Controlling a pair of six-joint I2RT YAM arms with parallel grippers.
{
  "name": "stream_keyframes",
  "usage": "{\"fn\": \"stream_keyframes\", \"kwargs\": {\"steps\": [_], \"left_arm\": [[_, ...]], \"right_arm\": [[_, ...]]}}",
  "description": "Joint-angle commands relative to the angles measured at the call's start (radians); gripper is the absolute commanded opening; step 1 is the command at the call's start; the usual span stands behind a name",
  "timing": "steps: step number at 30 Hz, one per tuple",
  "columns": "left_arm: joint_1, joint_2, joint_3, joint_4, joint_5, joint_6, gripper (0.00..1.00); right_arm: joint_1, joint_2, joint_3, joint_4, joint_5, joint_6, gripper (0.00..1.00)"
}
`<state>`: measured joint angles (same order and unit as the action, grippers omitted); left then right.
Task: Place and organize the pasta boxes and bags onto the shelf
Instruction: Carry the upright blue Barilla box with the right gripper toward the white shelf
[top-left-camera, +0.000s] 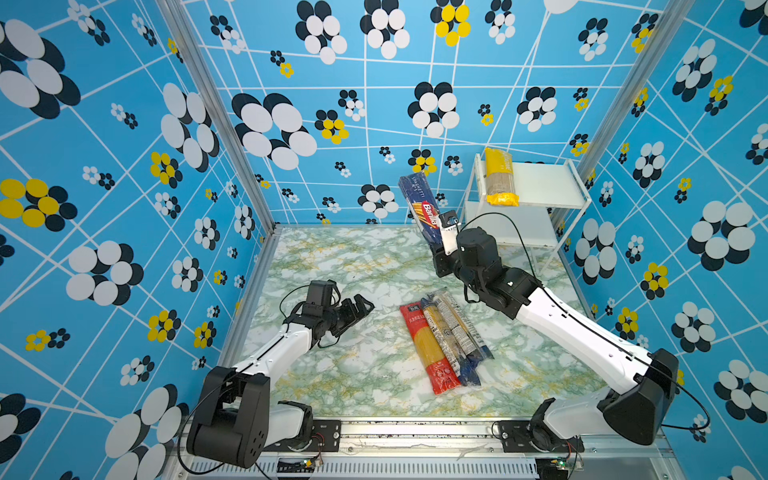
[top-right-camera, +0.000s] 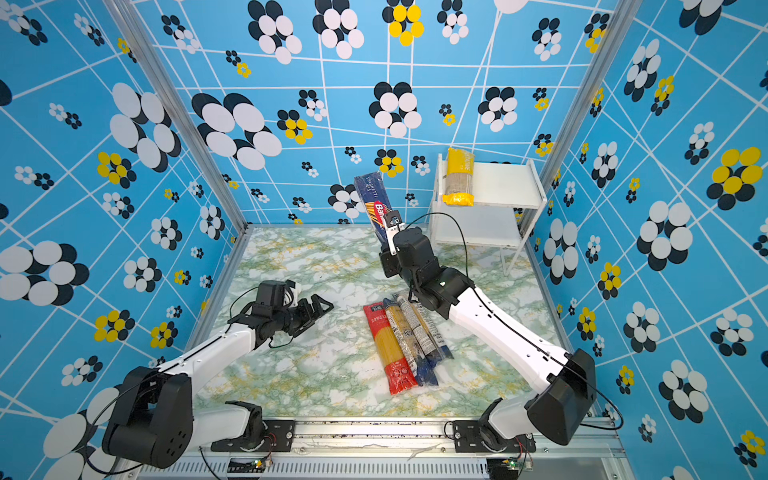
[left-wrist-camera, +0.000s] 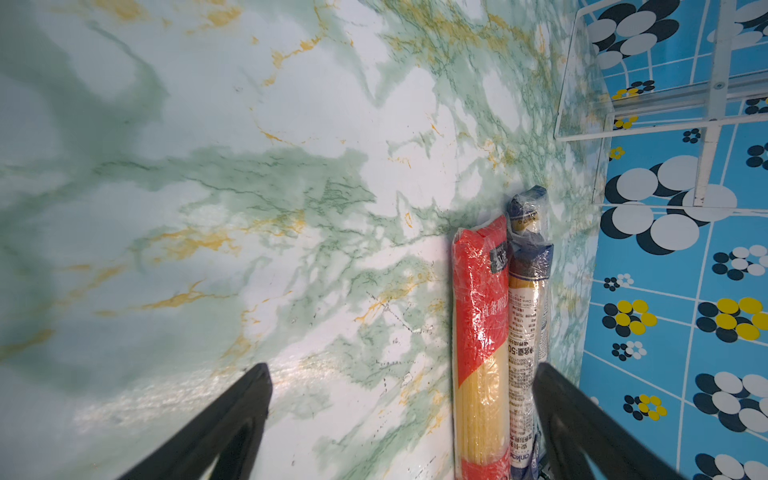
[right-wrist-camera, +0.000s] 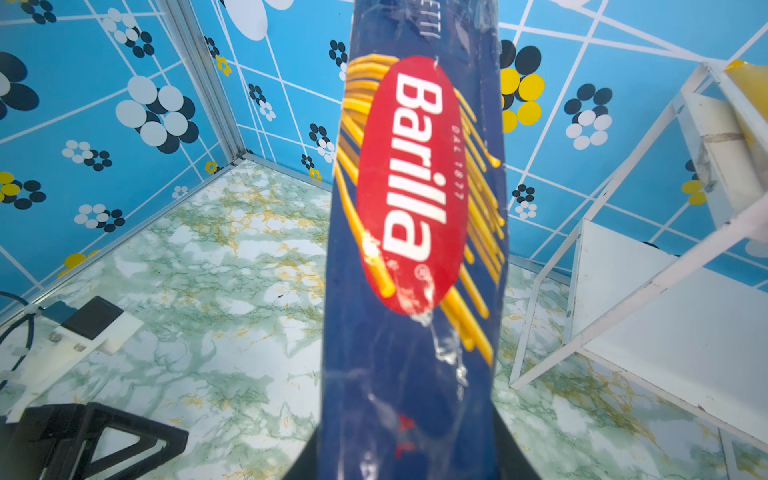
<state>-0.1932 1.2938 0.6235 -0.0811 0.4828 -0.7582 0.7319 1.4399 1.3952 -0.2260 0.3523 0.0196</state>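
Likely lab cell: patterned walls, aluminium frame

Lower end of blue pasta box hidden behind right gripper, right of centre in a top view. Cut off by wrist-view edges: same box, red pack, clear pack.
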Motion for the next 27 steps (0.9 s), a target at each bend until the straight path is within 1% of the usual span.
{"fn": "stream_keyframes", "kwargs": {"steps": [1, 9, 15, 16, 18, 27], "left_arm": [[0.011, 0.013, -0.004, 0.026, 0.025, 0.006, 0.99], [0.034, 0.012, -0.013, 0.026, 0.044, 0.013, 0.99], [0.056, 0.011, -0.019, 0.024, 0.051, 0.017, 0.99], [0.058, 0.013, -0.019, 0.026, 0.053, 0.016, 0.99], [0.061, 0.021, -0.016, 0.029, 0.055, 0.016, 0.99], [0.064, 0.058, -0.007, 0.048, 0.071, 0.015, 0.99]], "right_arm": [[-0.019, -0.004, 0.07, 0.203, -0.009, -0.036, 0.0], [-0.091, 0.077, 0.14, 0.294, -0.052, -0.033, 0.0], [-0.128, 0.124, 0.197, 0.305, -0.097, -0.018, 0.0], [-0.132, 0.132, 0.237, 0.305, -0.105, -0.014, 0.0], [-0.137, 0.144, 0.254, 0.308, -0.116, -0.011, 0.0], [-0.198, 0.171, 0.271, 0.391, -0.152, 0.06, 0.0]]}}
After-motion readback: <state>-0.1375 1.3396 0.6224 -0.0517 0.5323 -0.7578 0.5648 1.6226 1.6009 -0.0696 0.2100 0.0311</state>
